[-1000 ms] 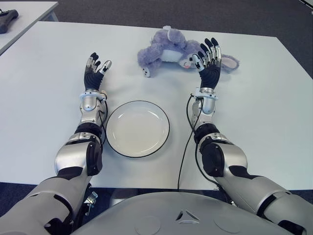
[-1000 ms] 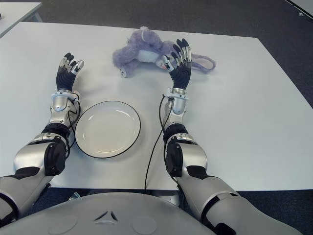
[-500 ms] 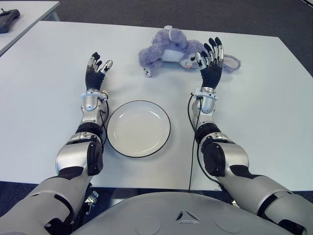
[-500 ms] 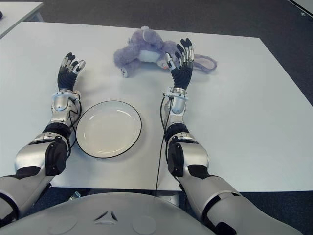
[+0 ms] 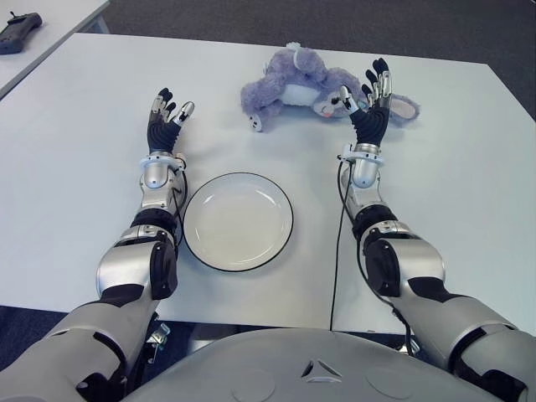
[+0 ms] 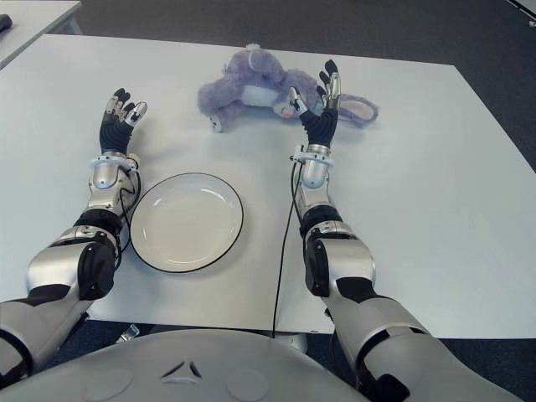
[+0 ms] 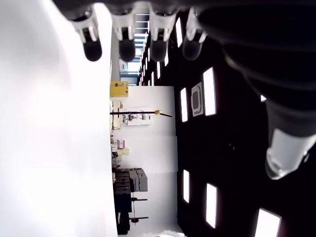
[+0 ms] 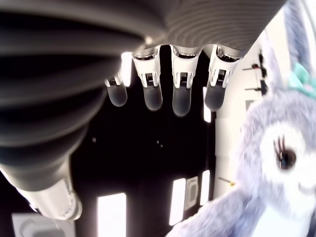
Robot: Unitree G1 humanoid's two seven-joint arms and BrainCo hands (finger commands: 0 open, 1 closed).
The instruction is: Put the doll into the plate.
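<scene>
Nearest the robot, a white plate (image 5: 238,220) with a dark rim lies flat on the white table (image 5: 75,151), between the two forearms and closer to the body than either set of fingertips. It holds nothing.

The left hand (image 5: 164,117) is raised beyond the plate's left edge, fingers (image 7: 92,48) extended and slightly spread, gripping nothing; the wrist view shows only open room past the fingertips.

The right hand (image 6: 316,99) is raised beyond the plate's right side, palm turned inward, fingers (image 8: 180,101) straight and parted, thumb held apart, nothing enclosed. Its fingertips stand just in front of the doll (image 5: 301,85). Whether any finger touches the plush cannot be told.

The doll, a lilac plush rabbit with a white belly and a teal bow near the ear, lies on its side on the table, well apart from the plate. Its face is just beside the right fingertips, its body stretching toward the left hand's side, one long ear trailing past the fingers.

Farthest, a dark handheld device (image 5: 20,20) lies on a second table.
</scene>
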